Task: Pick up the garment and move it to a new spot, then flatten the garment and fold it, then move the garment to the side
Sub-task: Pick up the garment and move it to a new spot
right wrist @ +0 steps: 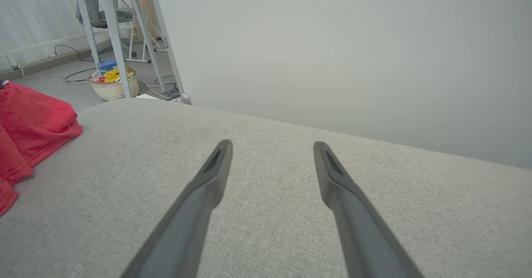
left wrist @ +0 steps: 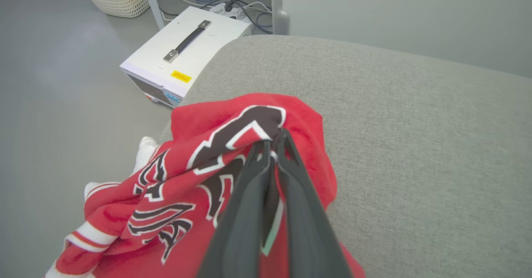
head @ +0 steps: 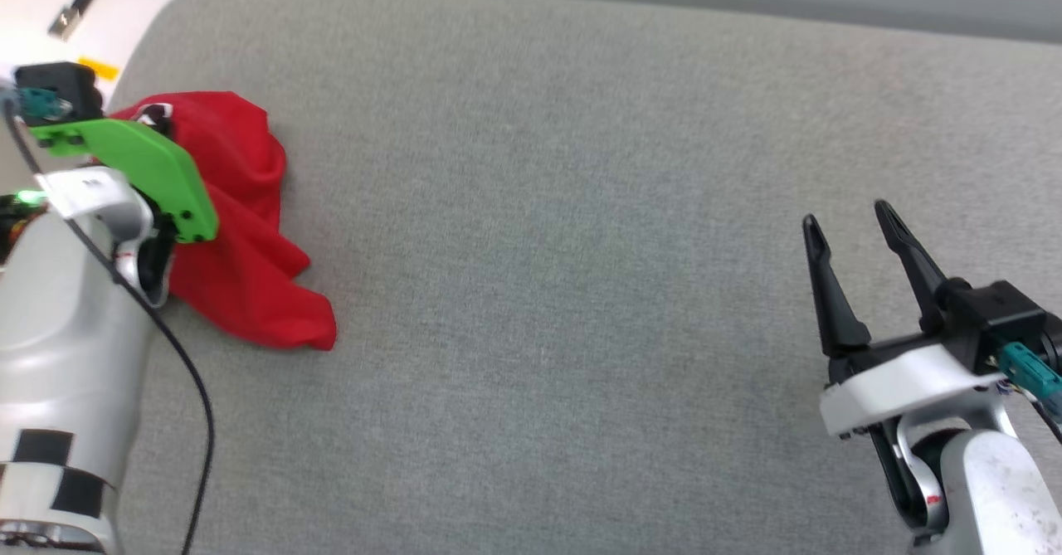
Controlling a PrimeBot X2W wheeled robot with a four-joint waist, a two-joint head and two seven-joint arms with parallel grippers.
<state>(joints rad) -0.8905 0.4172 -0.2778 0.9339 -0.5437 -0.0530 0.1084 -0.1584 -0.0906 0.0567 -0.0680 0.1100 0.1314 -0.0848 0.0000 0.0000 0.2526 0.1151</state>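
The left gripper [left wrist: 272, 139], fingers clamped on a fold of the crumpled red Bulls jersey [left wrist: 187, 186] at the grey cushion's [head: 581, 206] left edge, should lift it clear before carrying it inward, while the right gripper [head: 846, 215] hovers, fingers spread.

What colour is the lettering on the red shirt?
Black lettering outlined in white; clearest in left wrist view.

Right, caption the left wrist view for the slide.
Left jaws shut on the crumpled garment at the grey cushion's edge, white case beyond.
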